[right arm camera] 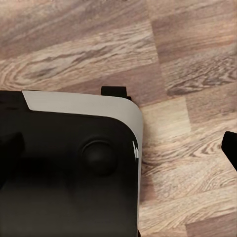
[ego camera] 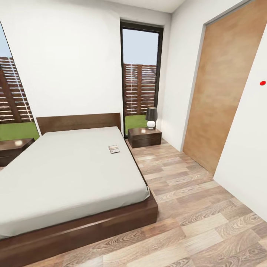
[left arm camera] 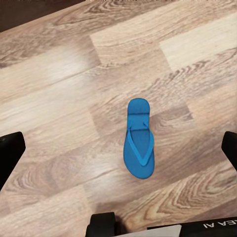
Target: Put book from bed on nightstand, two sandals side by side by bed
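We're in the bedroom now, and the bed (ego camera: 70,174) is our landmark. The book (ego camera: 114,149) lies flat on the mattress, toward the headboard end and close to the edge that faces the door (ego camera: 222,89), untouched. Just past that same corner of the bed stands a nightstand (ego camera: 144,137) with a small lamp (ego camera: 151,118) on its top, and a second nightstand (ego camera: 14,147) peeks in on the bed's far side. Down below, the left wrist camera looks at one blue sandal (left arm camera: 139,138) lying flat on the plank floor (left arm camera: 59,98), alone, with nothing touching it; how it lies relative to the bed I can't say. The left gripper (left arm camera: 118,148) has its dark fingers (left arm camera: 11,153) spread wide at the edges of that view, nothing between them. The right wrist camera looks down on the robot's own dark base (right arm camera: 69,168) over the floor; one finger (right arm camera: 230,148) pokes in at the edge, so how far that hand is spread I cannot tell, and nothing appears to be held. My read: no step is done yet, this is the approach. With that sandal right under the left arm, the next move probably calls for lowering the spread fingers over it, or rolling on toward the book's side of the bed.
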